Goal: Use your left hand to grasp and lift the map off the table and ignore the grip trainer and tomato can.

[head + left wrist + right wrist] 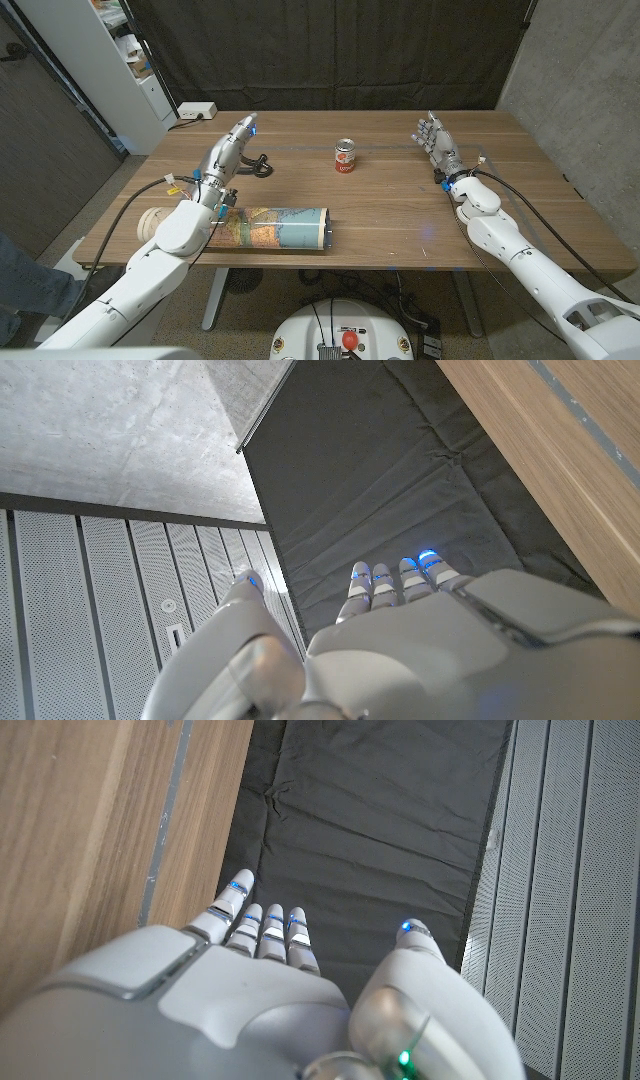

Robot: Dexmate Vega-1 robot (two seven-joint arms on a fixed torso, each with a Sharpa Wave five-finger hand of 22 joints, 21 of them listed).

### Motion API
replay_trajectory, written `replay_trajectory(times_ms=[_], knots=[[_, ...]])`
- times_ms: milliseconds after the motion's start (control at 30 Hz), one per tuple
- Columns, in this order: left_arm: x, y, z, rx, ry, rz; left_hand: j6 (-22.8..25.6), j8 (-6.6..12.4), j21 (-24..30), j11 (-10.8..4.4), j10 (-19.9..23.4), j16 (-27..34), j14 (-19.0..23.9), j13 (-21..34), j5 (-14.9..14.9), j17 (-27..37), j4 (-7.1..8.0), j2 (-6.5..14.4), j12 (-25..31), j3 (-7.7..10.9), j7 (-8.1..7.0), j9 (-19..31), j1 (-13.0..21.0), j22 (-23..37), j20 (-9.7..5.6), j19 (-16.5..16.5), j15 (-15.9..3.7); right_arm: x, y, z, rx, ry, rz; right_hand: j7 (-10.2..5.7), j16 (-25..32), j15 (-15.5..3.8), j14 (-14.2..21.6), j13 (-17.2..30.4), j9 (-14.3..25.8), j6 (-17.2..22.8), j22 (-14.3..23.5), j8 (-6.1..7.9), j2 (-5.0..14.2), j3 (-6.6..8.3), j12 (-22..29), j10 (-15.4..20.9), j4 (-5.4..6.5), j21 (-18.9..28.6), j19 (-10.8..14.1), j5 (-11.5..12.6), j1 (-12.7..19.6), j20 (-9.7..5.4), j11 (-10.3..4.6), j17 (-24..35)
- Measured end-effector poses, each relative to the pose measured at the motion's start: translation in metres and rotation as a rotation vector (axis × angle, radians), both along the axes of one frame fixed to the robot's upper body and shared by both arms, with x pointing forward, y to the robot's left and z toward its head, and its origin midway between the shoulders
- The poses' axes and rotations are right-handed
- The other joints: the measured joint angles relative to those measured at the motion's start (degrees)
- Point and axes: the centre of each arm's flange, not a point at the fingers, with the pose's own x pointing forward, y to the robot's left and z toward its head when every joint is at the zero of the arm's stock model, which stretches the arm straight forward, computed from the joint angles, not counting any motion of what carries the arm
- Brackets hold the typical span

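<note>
Rolled map (262,228) lies on worktop (400,215) near front edge, under left forearm. Left hand (232,148) beyond it, fingers extended, holding nothing, close to grip trainer (257,163). Right hand (436,142) open, idle. Risk: reaching back, hand knocks trainer, or roll rolls off edge.

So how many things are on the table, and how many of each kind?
Rolled-up map: 1
Tomato can: 1
Black grip trainer: 1
White box with a cable at the far corner: 1
Total: 4
</note>
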Motion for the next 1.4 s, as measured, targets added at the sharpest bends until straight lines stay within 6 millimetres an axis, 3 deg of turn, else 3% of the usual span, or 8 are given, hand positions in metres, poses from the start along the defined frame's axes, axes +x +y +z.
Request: replay_trajectory(times_ms=[900, 1400], knots=[[-0.027, 0.004, -0.008, 0.036, -0.022, 0.025, 0.3, -0.23, -0.66, 0.0, -0.01, 0.0, 0.6, 0.01, 0.0, 0.0, -0.34, 0.0, 0.0, -0.03, -0.31, 0.0, 0.0, 0.0, 0.0, 0.0, -0.01, -0.001, 0.005, 0.006, -0.004, -0.019, 0.003, 0.01, 0.0, 0.0, -0.01, 0.0, 0.0, 0.62, 0.0, 0.0, 0.0, 0.0, 0.0, 0.0, 0.0, -0.83, 0.32, -0.01, 0.0, -0.33, 0.0, -0.26], [-0.039, -0.002, -0.012, 0.063, -0.055, 0.039, 0.72, -0.23, -1.05, 0.0, 0.61, 0.0, 0.83, 0.01, 0.0, 0.0, -0.33, 0.3, 0.0, -0.02, -0.72, 0.0, 0.3, 0.0, 0.0, 0.0, -0.24, 0.0, -0.003, 0.001, 0.002, -0.014, -0.008, 0.01, 0.0, 0.0, -0.01, 0.0, 0.0, 0.61, -0.01, 0.0, 0.0, 0.0, 0.0, 0.0, 0.0, -1.24, 0.63, 0.23, 0.0, -0.01, 0.0, -0.53]])
